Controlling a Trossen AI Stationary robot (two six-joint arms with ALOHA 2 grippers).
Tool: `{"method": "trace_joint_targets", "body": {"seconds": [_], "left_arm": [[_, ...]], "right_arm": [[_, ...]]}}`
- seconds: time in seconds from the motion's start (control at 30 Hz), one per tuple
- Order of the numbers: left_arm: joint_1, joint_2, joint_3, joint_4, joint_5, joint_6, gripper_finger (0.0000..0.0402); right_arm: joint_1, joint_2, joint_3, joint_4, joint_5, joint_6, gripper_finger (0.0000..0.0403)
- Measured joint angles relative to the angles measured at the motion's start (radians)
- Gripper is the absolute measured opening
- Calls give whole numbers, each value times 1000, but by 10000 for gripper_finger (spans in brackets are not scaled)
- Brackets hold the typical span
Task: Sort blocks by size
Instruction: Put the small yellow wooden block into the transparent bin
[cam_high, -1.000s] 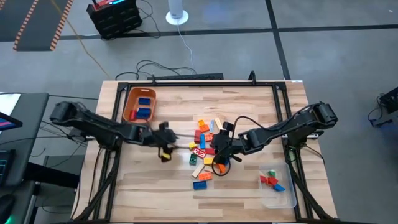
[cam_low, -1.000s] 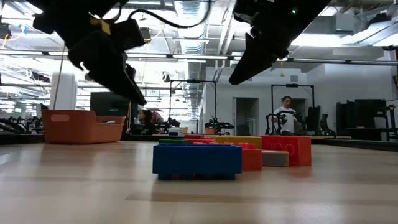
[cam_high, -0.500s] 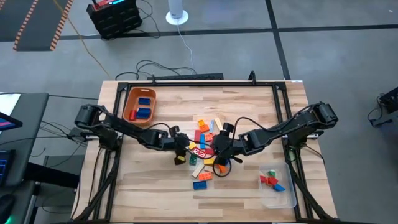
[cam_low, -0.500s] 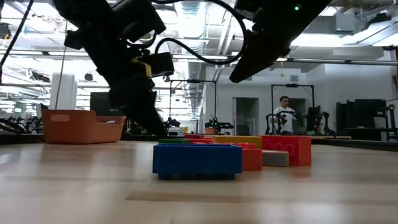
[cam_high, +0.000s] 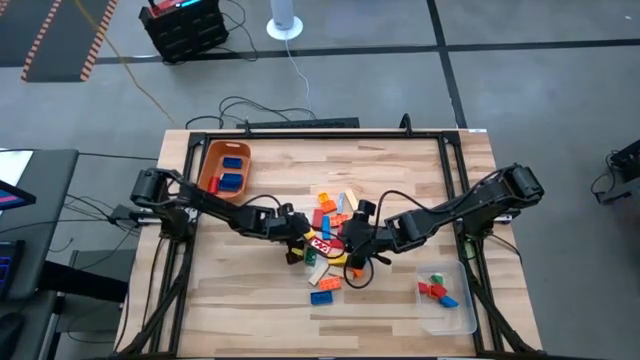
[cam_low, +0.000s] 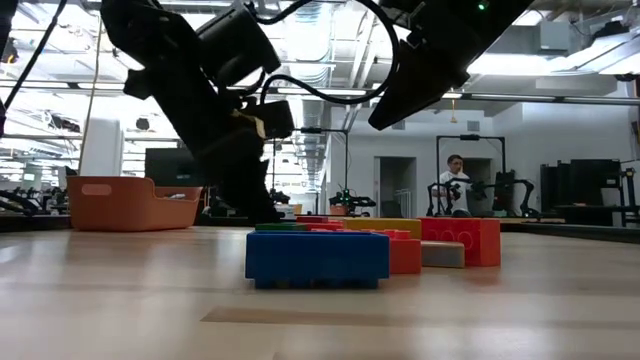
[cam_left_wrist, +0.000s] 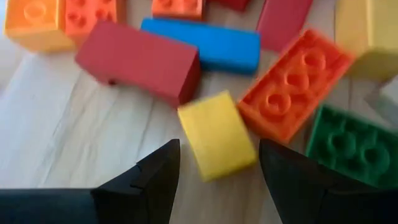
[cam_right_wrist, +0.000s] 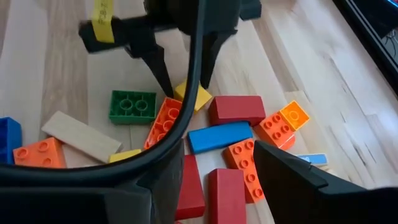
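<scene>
Left tool (cam_left_wrist: 214, 165) hovering open, empty, straddling small yellow block (cam_left_wrist: 216, 134) beside red brick (cam_left_wrist: 138, 60) at pile edge on bench; right tool (cam_right_wrist: 211, 180) open, empty, waiting nearby.

bright, even overhead light; left wrist view soft with blur.

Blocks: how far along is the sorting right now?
Partly done: blue blocks lie in the orange bin, a few small blocks in the clear tray. In hand: nothing yet; the open left gripper straddles a yellow block. The right gripper hovers open over the central pile, still unsorted.
</scene>
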Motion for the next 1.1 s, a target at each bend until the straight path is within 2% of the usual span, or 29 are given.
{"method": "trace_joint_targets", "body": {"seconds": [0.27,0.57,0.8,0.93,1.1], "left_arm": [[8,5,0,21,-64,56,209],[28,13,0,12,8,134,117],[62,10,0,11,51,157,119],[63,-18,0,2,51,182,132],[62,-91,0,16,51,217,131]], "right_arm": [[0,0,0,1,1,2,226],[21,0,0,14,1,19,226],[23,0,0,15,3,14,226],[35,7,1,35,5,-62,226],[64,48,-36,118,8,-289,225]]}}
